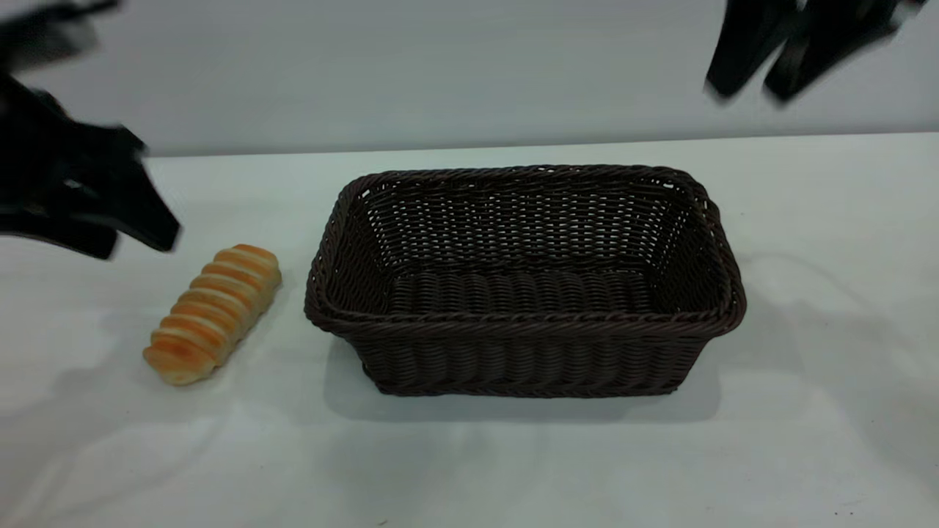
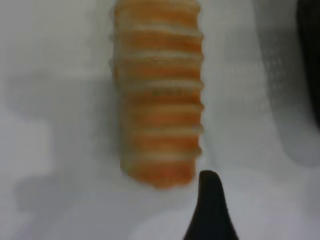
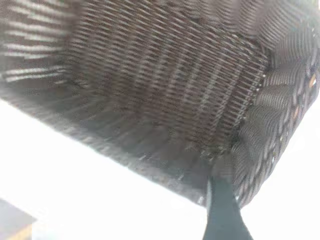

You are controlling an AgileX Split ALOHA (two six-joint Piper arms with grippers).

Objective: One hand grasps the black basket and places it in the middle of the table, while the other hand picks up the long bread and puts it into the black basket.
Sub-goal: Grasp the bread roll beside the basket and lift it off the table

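Exterior, black basket: we see the black basket (image 1: 525, 282) upright and empty near the middle of the table (image 1: 469, 462); we judge its placing done, or nearly so.
Exterior, long bread: the long bread (image 1: 213, 314) lies slantwise on the table just beside the basket's left end, apart from it; nothing touches it.
Exterior, left pincer: the left pincer (image 1: 139, 246) hangs above the table at the far left, near the bread's upper end but clear of it; two dark fingers are spread with a gap between them, so we read it as wide and holding nothing.
Exterior, right pincer: the right pincer (image 1: 752, 92) is raised high above the basket's right far corner, well apart from it; its two fingers stand parted and hold nothing.
Left wrist, bread: we see the bread (image 2: 159, 95) lengthwise on the pale table (image 2: 55, 125); one dark fingertip (image 2: 210, 200) sits just off its near end, not touching.
Right wrist, basket: the view looks down into the basket's woven inside (image 3: 165, 85), bare of bread; one dark fingertip (image 3: 222, 210) shows over the rim.
Progress: we judge one step complete; picking up the bread and setting it in the basket is not yet begun, with the left arm poised for it.
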